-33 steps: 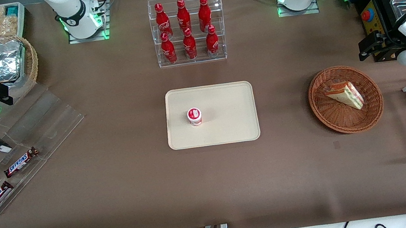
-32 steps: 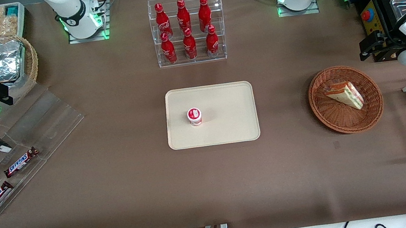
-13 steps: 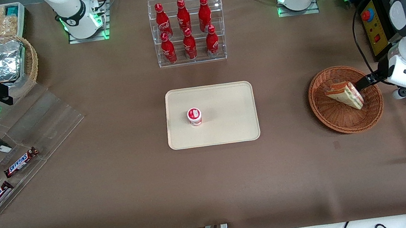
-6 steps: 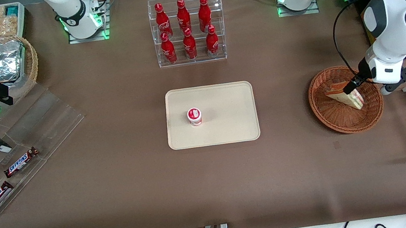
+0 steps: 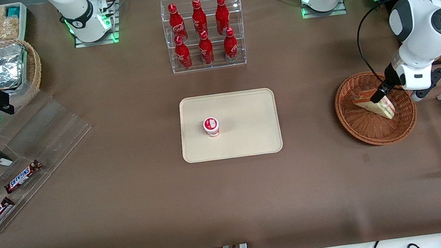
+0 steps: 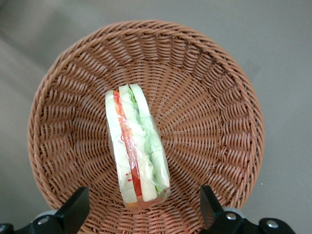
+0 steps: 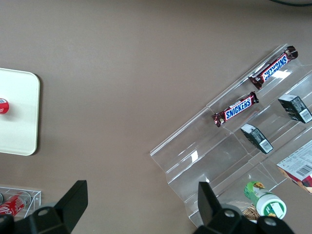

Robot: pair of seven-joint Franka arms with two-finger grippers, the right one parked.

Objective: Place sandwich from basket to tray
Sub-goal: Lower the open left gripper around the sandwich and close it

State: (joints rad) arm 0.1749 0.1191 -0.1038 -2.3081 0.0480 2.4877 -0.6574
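- Wicker first: the reddish-brown basket (image 5: 375, 108) holds the sandwich (image 5: 375, 103), which lies on its side near the basket's middle, so none of the transfer is done yet.
- The gripper (image 5: 378, 94) hangs just above the sandwich; in the left wrist view its two fingers (image 6: 73, 210) stand wide apart with the sandwich (image 6: 136, 147) between them and not touched, filling edge facing up at the camera.
- By my reading this is the end of the approach: closing on the wedge, lifting it, carrying it over and setting it down are all left.
- Taking the basket as the dial centre in the front view, the tray (image 5: 248, 137) lies at about 9 o'clock, well apart from it across bare brown table.
- The tray holds one small red-and-white cup (image 5: 211, 126), at about 9 o'clock from the tray's own middle; the half nearer the basket is bare, a likely landing spot.
- In the wrist view, nothing but the sandwich shows in the basket (image 6: 214, 97).
- A clear rack of red bottles (image 5: 203, 32) stands at about 12 o'clock from the tray, out of the likely carry path.
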